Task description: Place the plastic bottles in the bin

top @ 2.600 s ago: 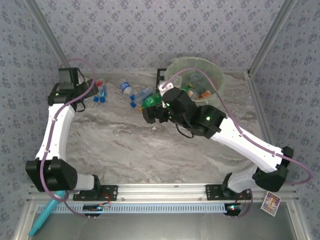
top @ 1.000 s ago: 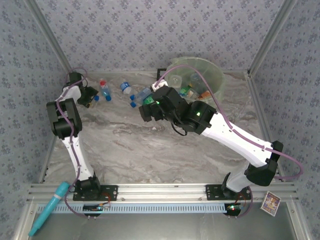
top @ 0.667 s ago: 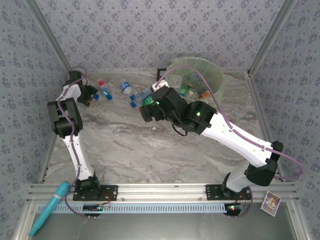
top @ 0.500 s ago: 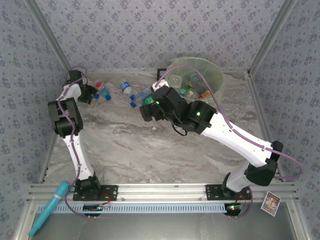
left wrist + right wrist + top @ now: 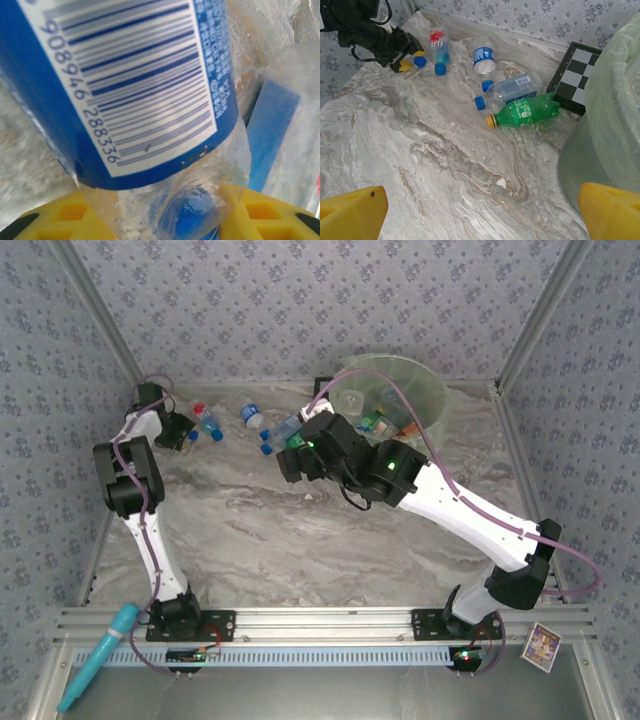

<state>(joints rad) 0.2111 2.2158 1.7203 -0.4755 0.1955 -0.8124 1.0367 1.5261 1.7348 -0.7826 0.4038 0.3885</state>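
Left wrist view: fingers (image 5: 272,217) flank neck of blue-labelled bottle (image 5: 135,85)

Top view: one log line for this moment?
left gripper: at blue-label bottle, grip unclear | right gripper: open, empty, near green bottle | bin: partly filled | table: other bottles loose
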